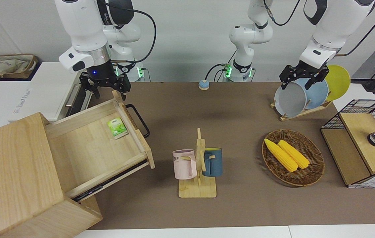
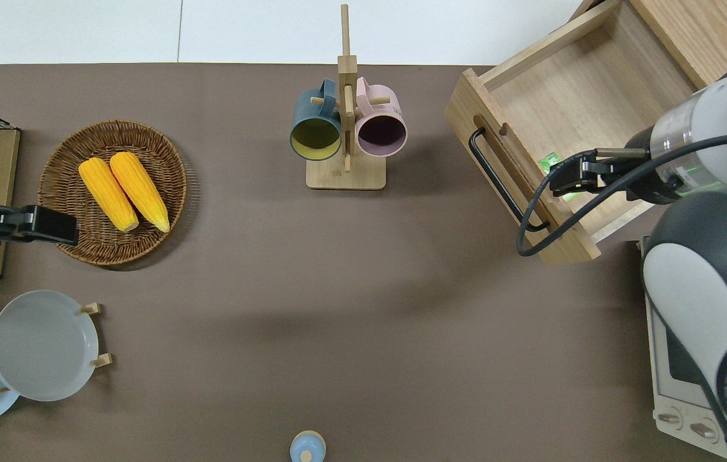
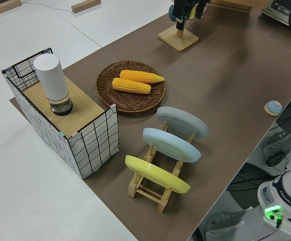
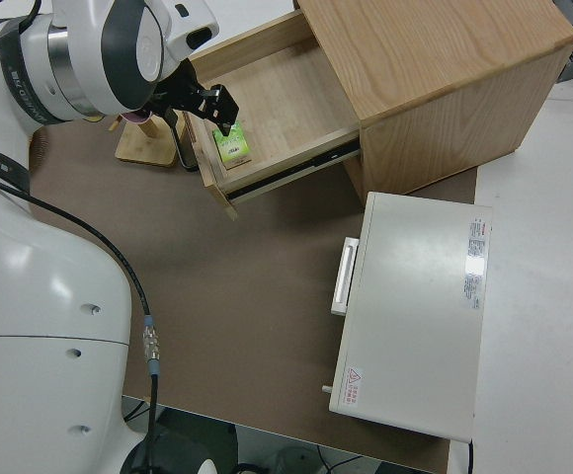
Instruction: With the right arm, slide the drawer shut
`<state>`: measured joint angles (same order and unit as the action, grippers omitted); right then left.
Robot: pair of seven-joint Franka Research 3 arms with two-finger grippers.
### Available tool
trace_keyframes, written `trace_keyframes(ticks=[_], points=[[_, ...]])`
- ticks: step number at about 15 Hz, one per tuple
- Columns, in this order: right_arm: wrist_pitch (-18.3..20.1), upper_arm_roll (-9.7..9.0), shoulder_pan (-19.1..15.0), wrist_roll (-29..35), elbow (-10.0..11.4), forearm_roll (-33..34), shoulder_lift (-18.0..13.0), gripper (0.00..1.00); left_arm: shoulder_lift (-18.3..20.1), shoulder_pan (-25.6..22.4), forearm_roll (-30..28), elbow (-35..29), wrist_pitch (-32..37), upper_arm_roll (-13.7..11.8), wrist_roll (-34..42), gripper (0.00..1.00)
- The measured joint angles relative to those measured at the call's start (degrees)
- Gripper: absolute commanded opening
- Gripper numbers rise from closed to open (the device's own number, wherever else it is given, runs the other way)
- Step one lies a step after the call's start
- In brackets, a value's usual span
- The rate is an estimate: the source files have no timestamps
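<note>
The light-wood drawer (image 1: 88,145) stands pulled far out of the pale-wood cabinet (image 1: 8,172), its black bar handle (image 1: 139,120) toward the middle of the table. A green packet (image 1: 117,128) lies inside against the front panel. My right gripper (image 1: 106,87), with the blue light, is open and empty over the drawer's front panel at the end nearer the robots, over the packet in the overhead view (image 2: 568,179). The drawer (image 2: 594,96), handle (image 2: 498,173) and packet (image 2: 550,160) show there too. The right side view shows the gripper (image 4: 212,104) above the drawer (image 4: 286,99). The left arm is parked, its gripper (image 1: 301,79) open.
A white toaster oven (image 1: 25,96) stands beside the cabinet, nearer the robots. A mug stand (image 1: 198,165) with two mugs is mid-table. A wicker basket (image 1: 313,175) of corn, a plate rack (image 1: 301,96) and a wire-mesh box (image 1: 359,145) are toward the left arm's end.
</note>
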<state>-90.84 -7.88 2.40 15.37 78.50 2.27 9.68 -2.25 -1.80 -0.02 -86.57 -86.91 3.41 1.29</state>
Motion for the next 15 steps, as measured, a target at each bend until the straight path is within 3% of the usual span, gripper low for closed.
trace_keyframes(ticks=[11,13,15], points=[[0.02,-0.71,0.23,-3.36,0.0,-0.62,-0.02,0.971,0.0,0.0,0.0,0.0,0.0,0.0,0.0,0.99],[0.02,-0.7,0.23,-3.42,0.0,-0.62,-0.02,0.773,0.0,0.0,0.0,0.0,0.0,0.0,0.0,0.99],[0.02,-0.69,0.23,-3.46,-0.01,-0.62,-0.08,0.46,0.0,0.0,0.0,0.0,0.0,0.0,0.0,0.99]])
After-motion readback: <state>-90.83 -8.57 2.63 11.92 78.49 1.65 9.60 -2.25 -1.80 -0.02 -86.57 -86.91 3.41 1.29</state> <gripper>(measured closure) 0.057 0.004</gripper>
